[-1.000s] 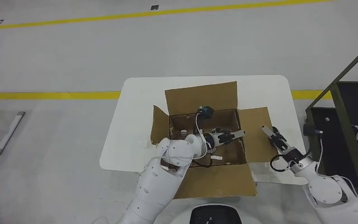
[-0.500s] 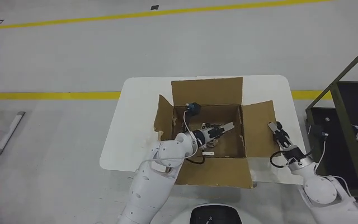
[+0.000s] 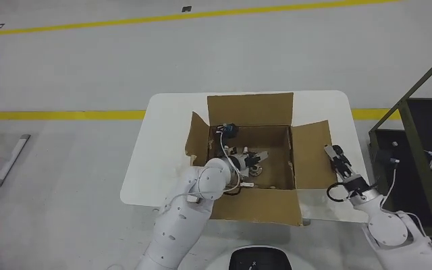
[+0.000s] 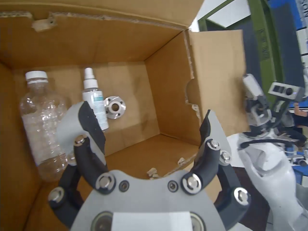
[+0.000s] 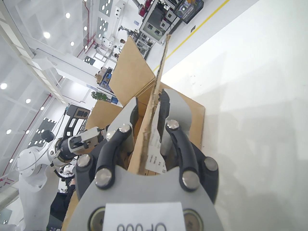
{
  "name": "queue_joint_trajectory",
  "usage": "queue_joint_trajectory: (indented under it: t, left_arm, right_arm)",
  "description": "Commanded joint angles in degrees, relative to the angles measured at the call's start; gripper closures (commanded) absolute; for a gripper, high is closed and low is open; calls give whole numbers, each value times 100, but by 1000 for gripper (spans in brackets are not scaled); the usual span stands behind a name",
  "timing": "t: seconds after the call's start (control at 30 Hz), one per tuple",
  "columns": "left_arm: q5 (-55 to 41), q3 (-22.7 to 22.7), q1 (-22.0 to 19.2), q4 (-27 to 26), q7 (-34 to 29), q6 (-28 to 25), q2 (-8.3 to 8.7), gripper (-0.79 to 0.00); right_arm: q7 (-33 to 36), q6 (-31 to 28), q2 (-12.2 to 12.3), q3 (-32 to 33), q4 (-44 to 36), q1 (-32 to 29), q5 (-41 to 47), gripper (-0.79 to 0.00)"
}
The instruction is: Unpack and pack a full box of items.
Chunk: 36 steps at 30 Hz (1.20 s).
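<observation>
An open cardboard box [image 3: 250, 108] stands on the white table [image 3: 162, 148]. My left gripper [image 3: 258, 157] is inside the box, open and holding nothing [image 4: 146, 114]. On the box floor beyond it lie a clear plastic bottle [image 4: 41, 121], a small white spray bottle [image 4: 95, 104] and a metal flange [image 4: 115, 106]. My right gripper [image 3: 335, 154] is at the right-hand box flap [image 3: 309, 152], partly open around its edge. In the right wrist view the flap edge [image 5: 158, 78] runs between the fingers of that gripper [image 5: 150, 102].
A dark green rack [image 3: 398, 128] stands just off the table's right side. The near flap [image 3: 256, 206] hangs over the table's front edge. Bare table [image 3: 324, 104] lies behind and left of the box.
The box has swung square to the table and its right flap now stands higher, with my right gripper on it. My left gripper has drawn back leftward inside the box.
</observation>
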Motion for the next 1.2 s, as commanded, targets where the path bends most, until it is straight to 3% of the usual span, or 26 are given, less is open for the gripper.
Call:
queue_joint_trajectory:
  t: [0.0, 0.1, 0.23, 0.43, 0.5, 0.53, 0.6, 0.8, 0.9, 1.17]
  left_arm:
    - [660, 139, -51, 24, -242, 62, 25, -785]
    - [1708, 385, -197, 113, -695, -50, 69, -785]
    - [2246, 525, -262, 108, -1033, -72, 70, -785]
    - [2246, 525, -262, 108, -1033, -72, 70, -785]
    - [2246, 525, -262, 108, -1033, -72, 70, -785]
    - [2246, 525, -262, 108, -1033, -72, 70, -785]
    - [2246, 525, -262, 108, -1033, -72, 70, -785]
    - [2249, 509, -212, 238, -959, -196, 69, -785]
    - [2286, 571, -440, 566, -1567, -73, 19, -785]
    - [2096, 893, -1000, 1421, -1744, 205, -212, -785]
  right_arm:
    - [-91, -23, 11, 108, -68, -32, -162, -785]
    - [-303, -52, 26, 287, -230, -107, -463, -785]
    - [-698, -18, 42, 542, -487, -241, -1042, -785]
    - [-1206, -96, 33, 714, -781, -410, -1528, -785]
    - [-1373, -156, 27, 746, -869, -447, -1682, -385]
    - [-1468, -186, 26, 776, -919, -457, -1797, -311]
    - [-1665, -237, 25, 830, -1007, -486, -2109, 0]
    - [-2024, -228, 18, 888, -1178, -536, -2896, 0]
    - [-2038, -194, 6, 847, -1171, -529, -2930, 0]
    - [-1998, -98, -23, 747, -1081, -509, -2919, 0]
